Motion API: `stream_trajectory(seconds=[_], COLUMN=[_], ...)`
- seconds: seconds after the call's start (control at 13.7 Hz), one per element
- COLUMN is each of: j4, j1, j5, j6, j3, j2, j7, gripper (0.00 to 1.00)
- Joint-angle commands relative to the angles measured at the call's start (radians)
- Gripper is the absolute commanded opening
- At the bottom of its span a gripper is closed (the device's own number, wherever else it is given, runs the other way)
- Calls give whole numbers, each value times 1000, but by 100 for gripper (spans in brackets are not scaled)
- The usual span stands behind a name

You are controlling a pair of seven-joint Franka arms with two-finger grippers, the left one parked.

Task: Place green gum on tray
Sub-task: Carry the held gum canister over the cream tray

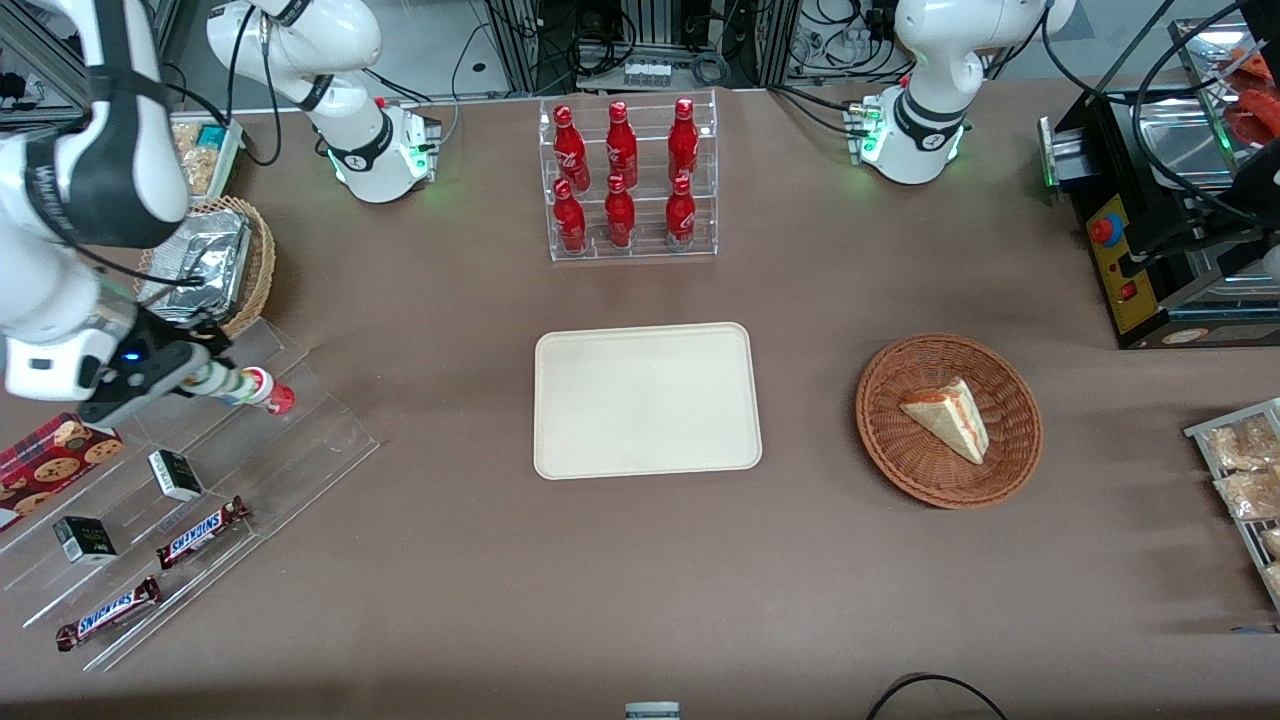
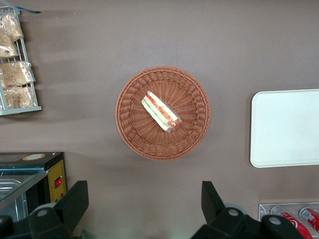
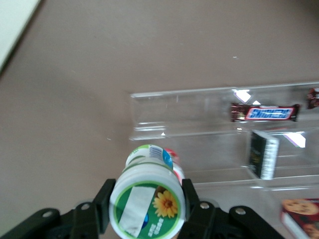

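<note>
The green gum (image 3: 147, 201) is a small white bottle with a green flower-label lid. My right gripper (image 3: 147, 196) is shut on it, a black finger (image 3: 106, 199) pressed against each side of the lid. In the front view the gripper (image 1: 205, 375) holds the gum (image 1: 220, 381) over the top step of the clear acrylic stand (image 1: 300, 430) at the working arm's end of the table. The cream tray (image 1: 647, 400) lies flat mid-table with nothing on it, well away from the gripper; one corner of the tray (image 3: 12, 25) shows in the right wrist view.
Just under the held gum stands a red-lidded bottle (image 1: 277, 398). The stand also carries Snickers bars (image 1: 200, 532), black boxes (image 1: 175, 474) and a cookie box (image 1: 50, 462). A foil-filled basket (image 1: 215, 262), a cola rack (image 1: 630, 180) and a sandwich basket (image 1: 948, 420) surround the tray.
</note>
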Motion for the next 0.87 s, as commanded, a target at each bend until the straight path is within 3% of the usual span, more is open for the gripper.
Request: stream_trajectory(seconds=[0.0, 0.44, 0.8], j4=[32, 82, 295], j1=[103, 373, 536], j5=[12, 15, 132], j6=[-43, -36, -24], j3=[-8, -8, -8], j2=[27, 132, 359], j7=[175, 618, 919], gripper=[0, 0, 0])
